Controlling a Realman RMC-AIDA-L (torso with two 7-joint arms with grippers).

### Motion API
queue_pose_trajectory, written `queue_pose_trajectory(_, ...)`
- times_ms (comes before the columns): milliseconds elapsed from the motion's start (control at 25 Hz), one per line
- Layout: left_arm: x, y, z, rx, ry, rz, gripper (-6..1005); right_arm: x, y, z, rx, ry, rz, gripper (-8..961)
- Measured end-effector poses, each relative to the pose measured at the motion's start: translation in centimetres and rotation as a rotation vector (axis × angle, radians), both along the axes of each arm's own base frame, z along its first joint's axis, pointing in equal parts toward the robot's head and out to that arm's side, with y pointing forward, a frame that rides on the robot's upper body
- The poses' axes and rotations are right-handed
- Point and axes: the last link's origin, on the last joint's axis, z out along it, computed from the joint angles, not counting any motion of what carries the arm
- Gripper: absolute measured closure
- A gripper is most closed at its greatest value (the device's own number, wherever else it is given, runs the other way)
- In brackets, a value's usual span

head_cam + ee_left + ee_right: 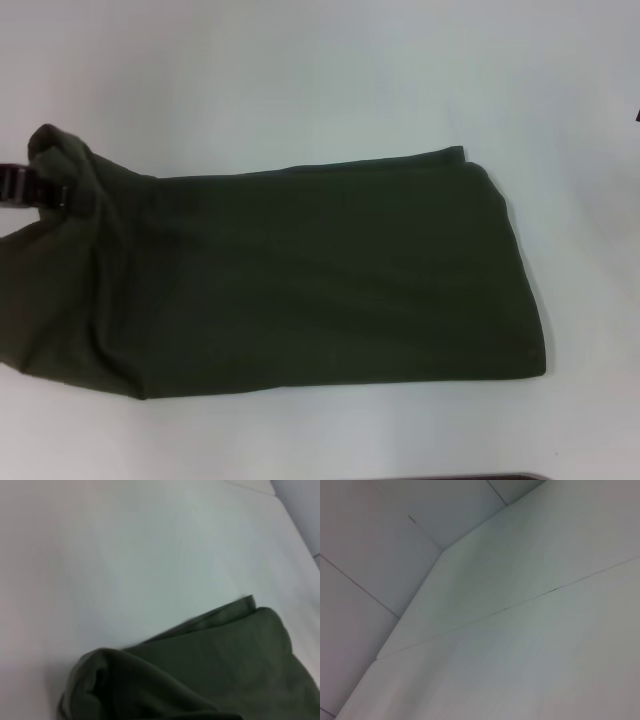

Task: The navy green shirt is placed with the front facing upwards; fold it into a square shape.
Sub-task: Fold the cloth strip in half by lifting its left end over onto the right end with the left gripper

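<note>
The shirt lay on the white table as a long dark green band, running from the robot's left across to its right. It looked already folded lengthwise, since two edges lay stacked at the far right corner. Only plain green cloth showed – no letters could be seen.

At the left end the cloth was lifted off the table into a bunched hump. The left gripper sat right there, a dark piece poking in from the left edge and touching the raised cloth. It seemed to be pinching that end to carry it over toward the right end – that would be my guess for making a square. Most of the gripper was hidden, so whether its jaws were pressed on the cloth I could not tell for sure.

Farther back the table was bare. The right gripper was not in sight; its wrist camera saw only white table and wall panels.
</note>
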Motion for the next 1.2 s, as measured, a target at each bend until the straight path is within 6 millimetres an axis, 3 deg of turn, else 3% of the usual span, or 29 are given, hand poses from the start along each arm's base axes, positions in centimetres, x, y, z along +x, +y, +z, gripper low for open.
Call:
queue_pose_trajectory(400, 1.8, 0.1, -0.8, -0.004, -0.050, -0.032, 987, -0.1, 0.1, 0.2, -0.001, -0.003, 0.007, 57)
queue_pose_trajectory(1200, 1.6, -1.6, 0.8, -0.028, -0.061, -0.015, 987, -0.5, 0.5, 0.3, -0.005, 0.003, 0.018, 58)
